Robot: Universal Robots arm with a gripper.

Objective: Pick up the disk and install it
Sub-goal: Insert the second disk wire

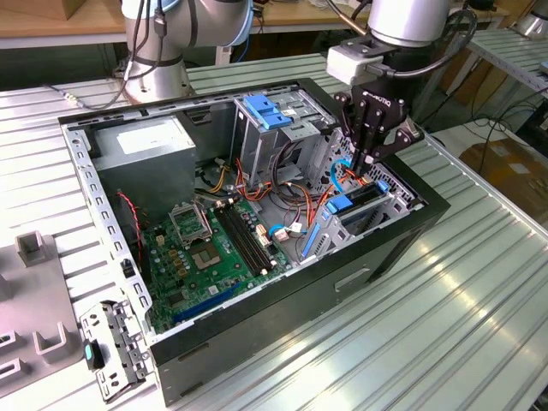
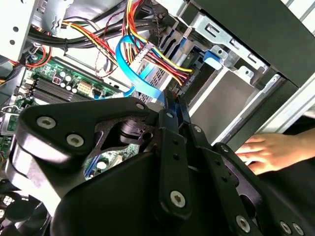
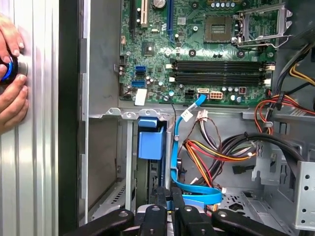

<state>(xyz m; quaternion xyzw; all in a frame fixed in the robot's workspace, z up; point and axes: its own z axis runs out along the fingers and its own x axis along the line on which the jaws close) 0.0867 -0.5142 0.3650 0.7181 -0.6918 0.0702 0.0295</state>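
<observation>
The disk (image 1: 353, 205) stands on edge inside the lower drive bay of the open computer case (image 1: 282, 300), at the exterior view's right. Its blue plastic rail (image 3: 150, 142) shows at the bay's mouth in the first wrist view. My gripper (image 1: 364, 163) hangs just above that bay. Its black fingers (image 2: 172, 105) are nearly closed, most likely with something thin between them. In the first wrist view the gripper (image 3: 170, 199) sits beside a flat blue data cable (image 3: 189, 191). I cannot tell whether the fingertips touch the disk.
A green motherboard (image 1: 214, 248) lies on the case floor, with a grey power supply (image 1: 141, 150) and a tall metal drive cage (image 1: 274, 124) behind it. Bundles of coloured wires (image 3: 211, 152) run close to the gripper. A person's hand (image 3: 11, 93) rests on a round blue button outside the case.
</observation>
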